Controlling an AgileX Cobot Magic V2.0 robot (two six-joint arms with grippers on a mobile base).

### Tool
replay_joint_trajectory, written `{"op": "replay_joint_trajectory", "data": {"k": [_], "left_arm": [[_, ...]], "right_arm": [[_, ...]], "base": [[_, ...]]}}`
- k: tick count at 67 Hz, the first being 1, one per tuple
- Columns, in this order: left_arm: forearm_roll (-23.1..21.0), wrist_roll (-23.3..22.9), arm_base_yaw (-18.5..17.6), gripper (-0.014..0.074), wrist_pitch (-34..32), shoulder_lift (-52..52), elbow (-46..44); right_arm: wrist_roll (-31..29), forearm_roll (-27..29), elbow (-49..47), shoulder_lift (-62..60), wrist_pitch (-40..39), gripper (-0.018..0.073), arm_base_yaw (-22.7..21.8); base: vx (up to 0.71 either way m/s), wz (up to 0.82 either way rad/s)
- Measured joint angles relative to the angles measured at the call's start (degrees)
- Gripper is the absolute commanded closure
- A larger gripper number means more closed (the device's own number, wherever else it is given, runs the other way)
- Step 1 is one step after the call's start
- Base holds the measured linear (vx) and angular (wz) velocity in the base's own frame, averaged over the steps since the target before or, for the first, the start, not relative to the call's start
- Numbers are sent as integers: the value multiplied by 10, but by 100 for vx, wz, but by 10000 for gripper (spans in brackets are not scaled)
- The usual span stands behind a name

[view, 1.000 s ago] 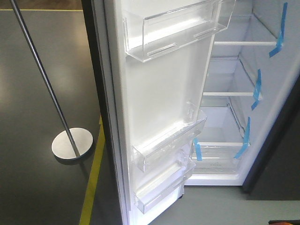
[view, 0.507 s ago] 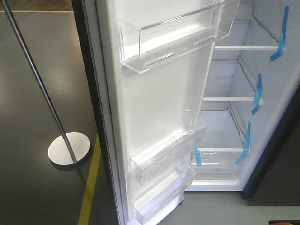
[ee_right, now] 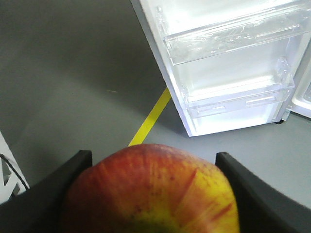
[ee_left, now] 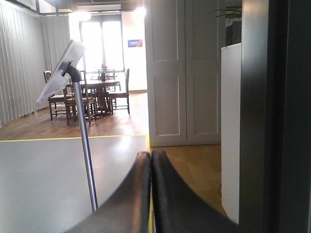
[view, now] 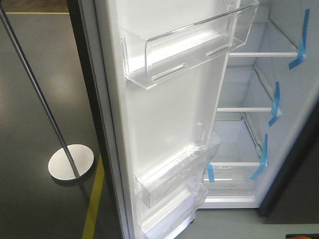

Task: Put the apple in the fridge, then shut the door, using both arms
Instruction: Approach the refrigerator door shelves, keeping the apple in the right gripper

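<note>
While the door (view: pixel 164 124) hangs wide open, the far left of the front view holds a slanted metal pole (view: pixel 35 89) on a round silver base (view: pixel 71 163), standing on the dark floor. Just right of it a yellow line (view: pixel 94 204) runs beside the door's dark outer edge. The door's white inner face carries 3 clear bins (view: pixel 189 47), 1 high and 2 low. Further right, the fridge (view: pixel 239 129) shows its white interior, with white shelves (view: pixel 246 109) and strips of blue tape (view: pixel 274 97) along the right wall.

From the left wrist, the left gripper (ee_left: pixel 151 155) has its 2 fingers pressed together with nothing between them; a pole with a tilted panel (ee_left: pixel 63 68) stands to its left and white cupboard doors (ee_left: pixel 180 73) lie beyond. From the right wrist, the right gripper (ee_right: pixel 153 162) is clamped on the apple (ee_right: pixel 155 194), 1 finger (ee_right: pixel 53 194) against each side, above grey floor, with the open door's lower bins up to the right. The apple is outside the fridge.
</note>
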Motion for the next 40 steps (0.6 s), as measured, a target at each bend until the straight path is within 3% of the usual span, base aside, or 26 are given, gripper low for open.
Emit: {"op": "replay_joint_trajectory", "data": {"k": [40], "left_arm": [[0,0,0,603,0,0,0]], "right_arm": [[0,0,0,0,0,169,0]], "base": [[4,-2]]}}
